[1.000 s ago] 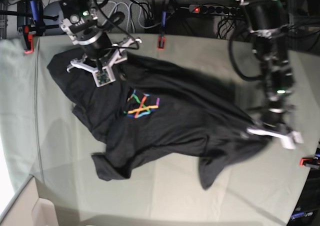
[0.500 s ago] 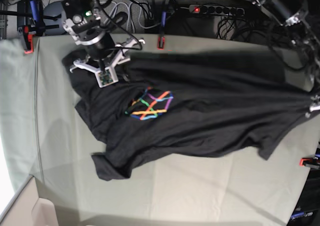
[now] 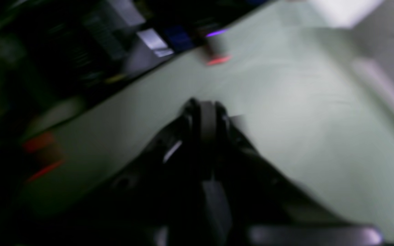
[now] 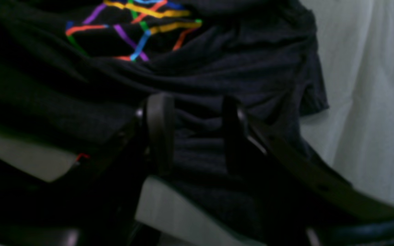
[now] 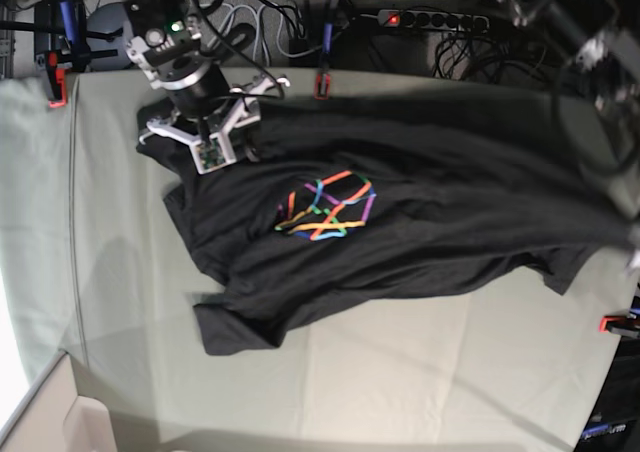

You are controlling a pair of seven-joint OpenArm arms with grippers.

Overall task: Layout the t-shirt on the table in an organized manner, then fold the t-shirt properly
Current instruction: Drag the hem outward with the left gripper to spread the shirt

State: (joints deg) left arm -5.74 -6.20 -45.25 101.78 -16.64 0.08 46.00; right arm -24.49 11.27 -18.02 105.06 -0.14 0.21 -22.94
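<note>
a: when you look at the near side, what do you see?

b: a pale box (image 5: 35, 412) sits by the left corner of the picture, and the bare part of the table (image 5: 400, 382) is next to it. then comes the black t-shirt (image 5: 400, 242). it lies on the table, all wrinkly, with one bit poking out toward us.

a: where are the bright lines?

b: the rainbow lines (image 5: 335, 207) are on the shirt, near its middle, and they look bent by the folds.

a: is the left gripper (image 5: 632, 257) holding on?

b: yes, it is shut tight on the shirt, way over at the right edge of the picture. the shirt stretches out to it. it looks blurry there.

a: and the right gripper (image 4: 197, 102)?

b: it is about half open, with a gap between its fingers. it has hold of nothing. it is over the far left part of the shirt. i can't tell if it touches the cloth.

a: what is way at the back?

b: a red clamp (image 5: 322, 84) is on the far edge of the table. behind that are wires and a power strip (image 5: 440, 19) with a red light.
</note>
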